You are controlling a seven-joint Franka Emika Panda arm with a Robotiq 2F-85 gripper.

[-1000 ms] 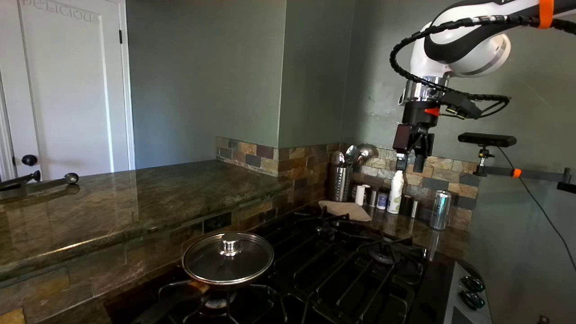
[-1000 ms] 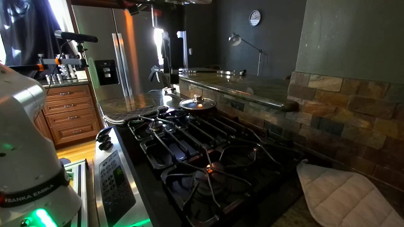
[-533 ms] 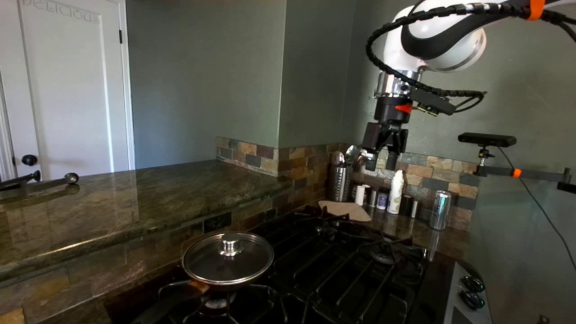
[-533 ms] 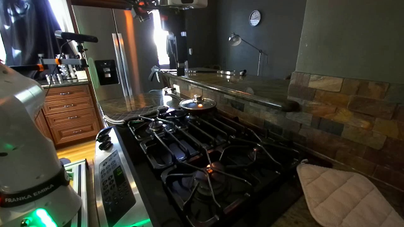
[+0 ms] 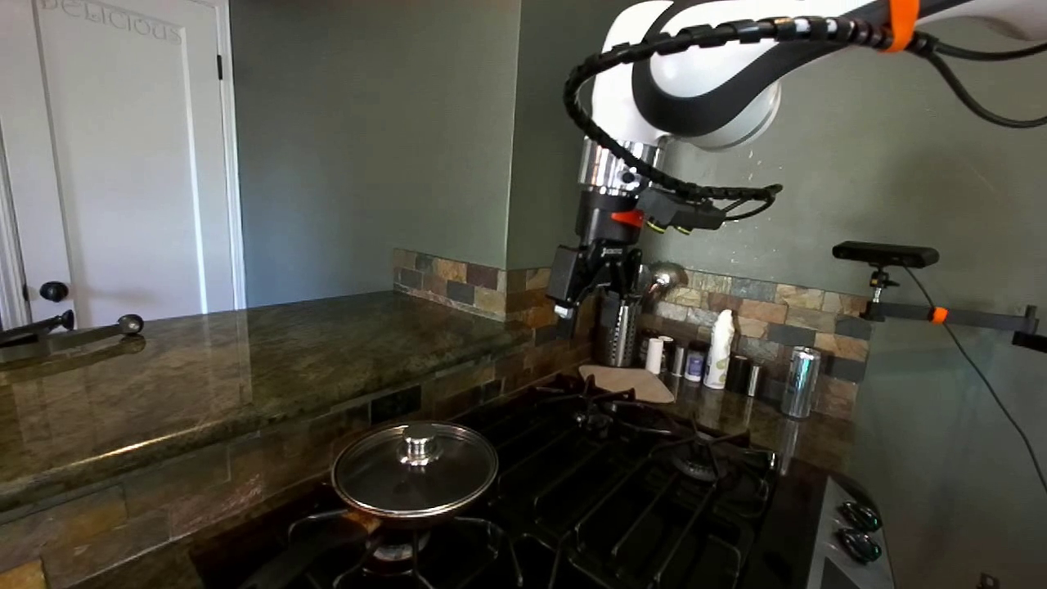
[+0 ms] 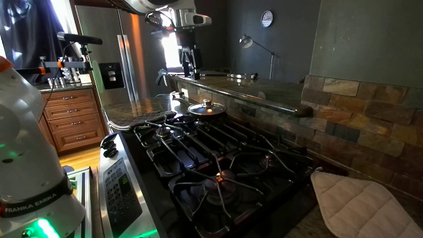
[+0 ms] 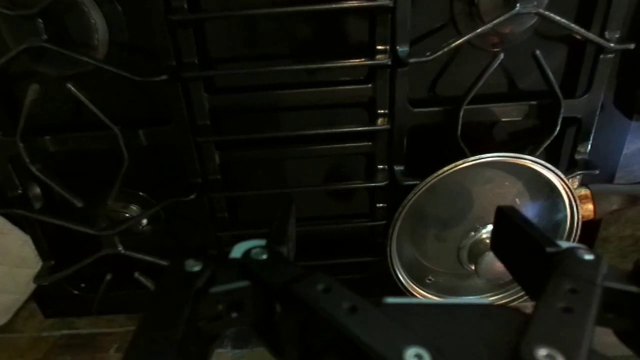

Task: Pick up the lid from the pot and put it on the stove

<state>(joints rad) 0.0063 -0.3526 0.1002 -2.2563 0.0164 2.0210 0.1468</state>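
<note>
The round glass lid (image 5: 384,483) with its metal rim and shiny knob sits flat on the pot; it also shows in an exterior view (image 6: 198,109) and in the wrist view (image 7: 445,210). The pot is mostly hidden under the lid; its dark handle (image 7: 617,196) sticks out at right in the wrist view. The pot stands on a burner at one end of the black gas stove (image 5: 634,499). My gripper (image 5: 587,315) is open and empty, well above the stove. In the wrist view the gripper (image 7: 395,225) has one finger overlapping the lid's knob and the other over the grates.
A raised stone counter (image 5: 311,352) with a tiled wall runs along the stove. A pale pot holder (image 6: 363,205), a steel utensil canister (image 5: 622,339) and a white bottle (image 5: 720,352) stand at one end. A dark quilted mat (image 6: 145,119) lies near the pot.
My gripper has moved from over the bottles across the stove toward the pot, still high up and open. The lid and the pot have not moved.
</note>
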